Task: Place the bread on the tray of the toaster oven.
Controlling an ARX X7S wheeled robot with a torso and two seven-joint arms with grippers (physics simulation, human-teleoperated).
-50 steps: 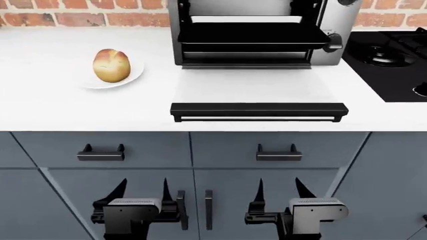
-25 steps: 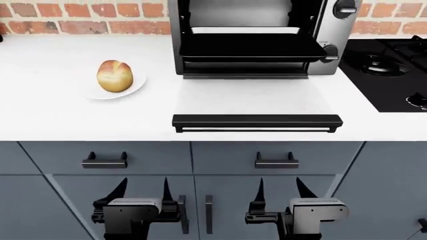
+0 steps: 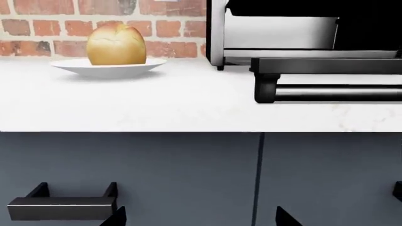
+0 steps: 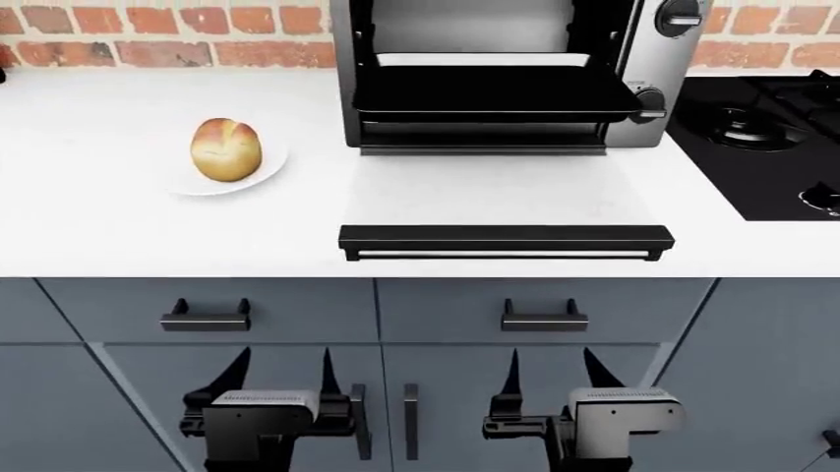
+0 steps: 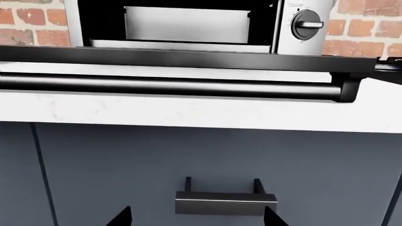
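The bread point(image 4: 226, 149) sits on a white plate point(image 4: 270, 162) at the far left of the table point(image 4: 105, 226), well apart from both arms. The left gripper point(image 4: 279, 379) hangs low in front of the cabinet doors, its fingers spread apart and holding nothing. Reaching up from there, it could clip the table's near edge. A grasp on the rounded crust off centre could let the roll slip or shove the plate. To the right, the toaster oven point(image 4: 493, 69) stands open with the tray point(image 4: 493, 93) pulled out. Its lowered door and handle bar point(image 4: 506, 239) lie across the approach and could catch a low carry. The right gripper point(image 4: 549, 379) also hangs low, fingers apart and empty.
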